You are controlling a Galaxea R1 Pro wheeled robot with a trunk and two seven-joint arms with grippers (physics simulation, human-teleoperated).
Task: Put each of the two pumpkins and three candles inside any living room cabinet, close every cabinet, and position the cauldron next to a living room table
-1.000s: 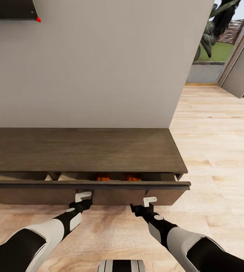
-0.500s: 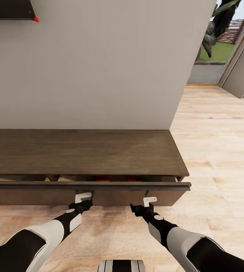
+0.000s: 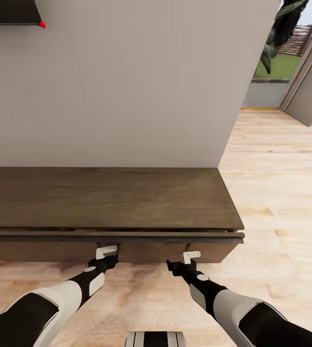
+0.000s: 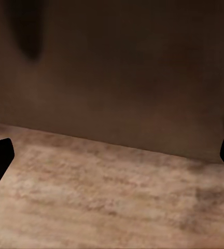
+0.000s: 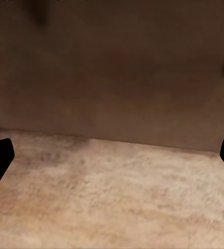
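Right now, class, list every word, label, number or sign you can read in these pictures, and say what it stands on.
None: no readable text anywhere.
The cabinet top and front panel are plain wood.
The wall is blank.
The dark object with a red spot, high on the wall, carries no legible marking.

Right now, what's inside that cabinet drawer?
Cannot tell. The cabinet drawer front is nearly shut, leaving a thin dark slit under the top; its contents are covered. Both grippers, left and right, sit open at the front panel.

The low dark-brown cabinet stands directly on the pale wooden floor.
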